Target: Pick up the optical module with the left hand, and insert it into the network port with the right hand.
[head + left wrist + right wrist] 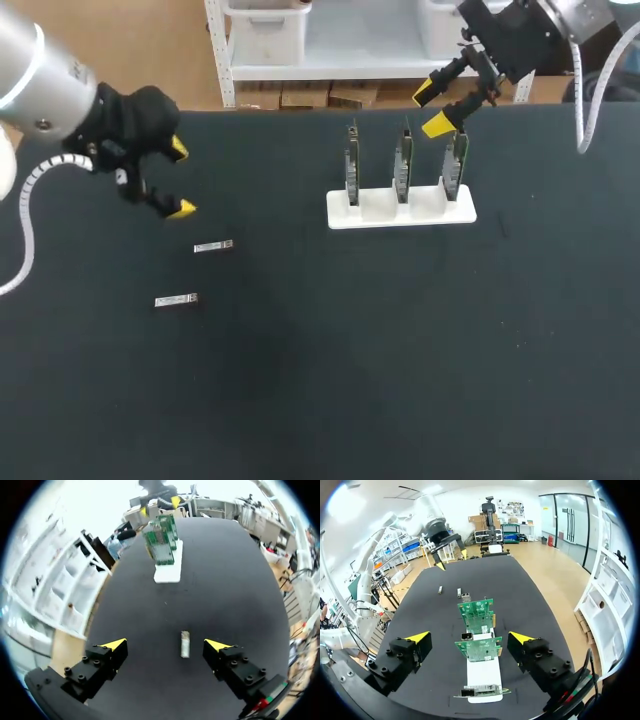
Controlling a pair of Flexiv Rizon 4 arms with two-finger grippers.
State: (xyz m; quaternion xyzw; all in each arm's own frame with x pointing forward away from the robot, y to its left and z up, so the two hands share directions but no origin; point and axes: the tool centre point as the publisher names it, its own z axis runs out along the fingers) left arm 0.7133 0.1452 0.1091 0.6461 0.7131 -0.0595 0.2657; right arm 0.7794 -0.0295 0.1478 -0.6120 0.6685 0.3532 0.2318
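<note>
Optical module (pixel 213 246), second module (pixel 176 300) loose | left pincer (pixel 165 644), right pincer (pixel 470 637) agape, empty | rack (pixel 385 212) beyond

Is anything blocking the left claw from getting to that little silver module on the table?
Nothing visible does. The left gripper hangs open above the table, and the nearest optical module lies on bare black surface just ahead of its fingers. The second module lies farther off, apart from it.
</note>
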